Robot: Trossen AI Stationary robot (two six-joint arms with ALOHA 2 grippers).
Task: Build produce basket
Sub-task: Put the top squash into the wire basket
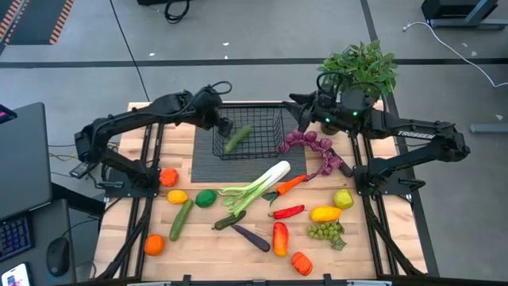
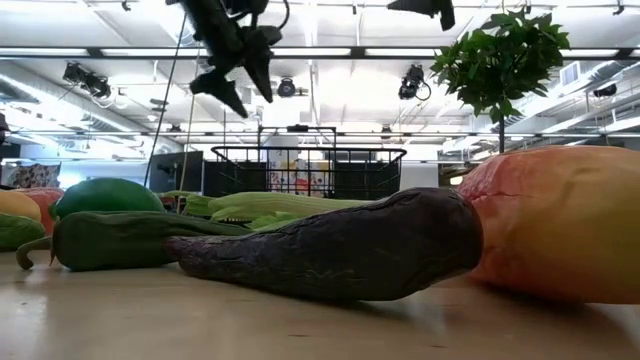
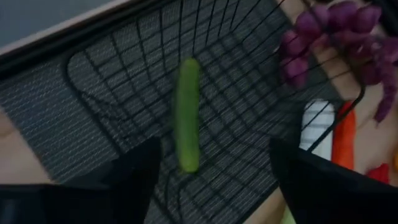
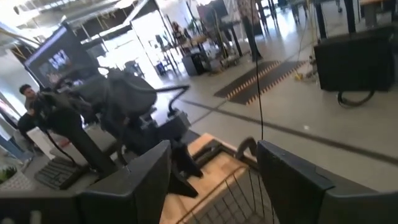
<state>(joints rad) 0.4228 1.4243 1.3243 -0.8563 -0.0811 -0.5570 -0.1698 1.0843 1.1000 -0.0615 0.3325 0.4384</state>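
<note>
The black wire basket point(image 1: 262, 131) stands on a dark mat at the table's far middle. A green cucumber point(image 1: 237, 138) lies inside it near its left wall, and also shows in the left wrist view point(image 3: 186, 115). My left gripper point(image 1: 225, 127) is open and empty above the basket's left part, over the cucumber point(image 3: 214, 149); it also shows in the low view point(image 2: 238, 75). My right gripper point(image 1: 300, 111) is open and empty above the basket's right far corner point(image 4: 214, 158). Purple onions point(image 1: 313, 147) lie just right of the basket.
More produce lies toward the table's near edge: a leek point(image 1: 258, 187), a carrot point(image 1: 290, 184), a second cucumber point(image 1: 181, 220), an eggplant point(image 1: 251, 237), peppers point(image 1: 280, 238), green grapes point(image 1: 325, 231), oranges point(image 1: 154, 245). A potted plant point(image 1: 361, 67) stands at the far right.
</note>
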